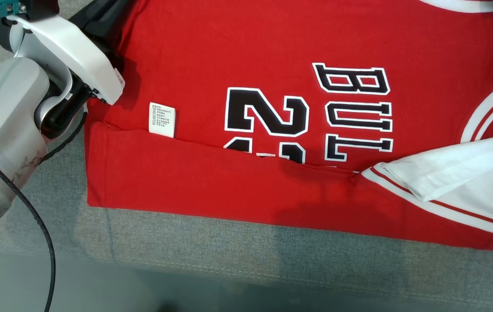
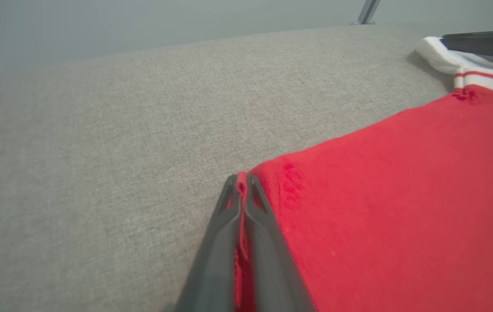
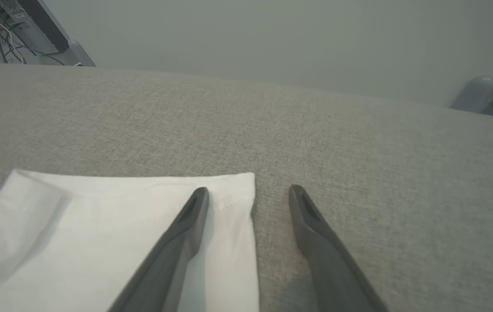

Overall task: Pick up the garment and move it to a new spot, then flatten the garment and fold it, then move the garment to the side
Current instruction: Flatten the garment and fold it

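A red jersey (image 1: 237, 52) with black lettering lies spread on a grey cushion (image 1: 229, 255), its near edge folded up over the front, just below a white care label (image 1: 162, 120). The left gripper (image 2: 241, 180) is clenched on a thin pinch of red cloth at the jersey's far corner. The right gripper (image 3: 248, 193) is released, one finger over the corner of a white sleeve (image 3: 99, 225), the other over bare cushion. The likely risks: the left pinch is slim and could slip once pulled, and if that side lifts before the right closes, the cloth may skew and the near fold fall open. The right could also catch the cushion cover.
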You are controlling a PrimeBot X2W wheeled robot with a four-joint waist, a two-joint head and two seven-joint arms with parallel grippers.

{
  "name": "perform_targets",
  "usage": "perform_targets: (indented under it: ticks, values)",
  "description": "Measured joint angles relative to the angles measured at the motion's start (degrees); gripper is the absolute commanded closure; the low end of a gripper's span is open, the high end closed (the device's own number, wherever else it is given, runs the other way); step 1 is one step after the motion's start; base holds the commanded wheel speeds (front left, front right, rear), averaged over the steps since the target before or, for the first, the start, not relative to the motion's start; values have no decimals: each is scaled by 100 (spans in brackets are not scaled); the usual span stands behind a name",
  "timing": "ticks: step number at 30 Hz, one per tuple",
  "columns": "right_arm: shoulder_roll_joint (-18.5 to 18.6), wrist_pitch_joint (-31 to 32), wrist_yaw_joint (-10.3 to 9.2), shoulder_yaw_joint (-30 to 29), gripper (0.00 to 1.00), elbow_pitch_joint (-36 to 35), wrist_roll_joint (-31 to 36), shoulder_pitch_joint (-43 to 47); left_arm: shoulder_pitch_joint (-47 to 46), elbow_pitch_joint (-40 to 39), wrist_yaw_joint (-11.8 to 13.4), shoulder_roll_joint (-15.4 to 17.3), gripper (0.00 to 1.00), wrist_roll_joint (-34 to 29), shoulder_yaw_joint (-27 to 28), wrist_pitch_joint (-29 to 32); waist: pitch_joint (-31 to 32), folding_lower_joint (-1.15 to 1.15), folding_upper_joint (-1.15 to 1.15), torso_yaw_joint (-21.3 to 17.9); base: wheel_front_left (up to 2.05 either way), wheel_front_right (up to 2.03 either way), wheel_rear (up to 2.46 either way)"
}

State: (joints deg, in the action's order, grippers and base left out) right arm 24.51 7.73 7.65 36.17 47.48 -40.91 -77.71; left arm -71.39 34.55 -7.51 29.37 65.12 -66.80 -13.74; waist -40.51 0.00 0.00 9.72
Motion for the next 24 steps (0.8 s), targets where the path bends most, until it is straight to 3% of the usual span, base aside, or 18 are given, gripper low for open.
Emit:
perform_targets:
  ticks: [1,2,3,4,5,6,15,24]
  values:
    - [-1,13,0,46,24,1,-20,-38,-43,12,0,1,100,5,-38,-9,-11,0,0,1,0,0,0]
    - [-1,56,0,154,51,1,-116,-92,-90,22,0,0,100,42,-87,-43,-24,0,0,-4,0,0,0]
    - [-1,56,0,154,51,1,-116,-92,-90,22,0,0,100,42,-87,-43,-24,0,0,-4,0,0,0]
    - [-2,56,0,178,59,2,-142,-112,-99,33,0,4,100,74,-110,-44,-33,0,0,-8,0,0,0]
    - [-1,56,0,270,87,5,-190,-161,-106,63,0,4,100,142,-164,-49,-39,0,0,-18,0,0,0]
    - [-1,37,0,300,100,-5,-218,-167,-111,70,0,2,100,166,-191,-51,-35,0,0,-24,0,0,0]
    - [208,-600,0,584,100,-430,-655,-129,-182,143,0,113,100,338,-294,-68,33,0,0,-200,0,0,0]
    - [725,-794,0,1061,100,-1368,-1486,268,30,96,0,536,100,498,-190,-76,258,0,0,-427,0,0,0]
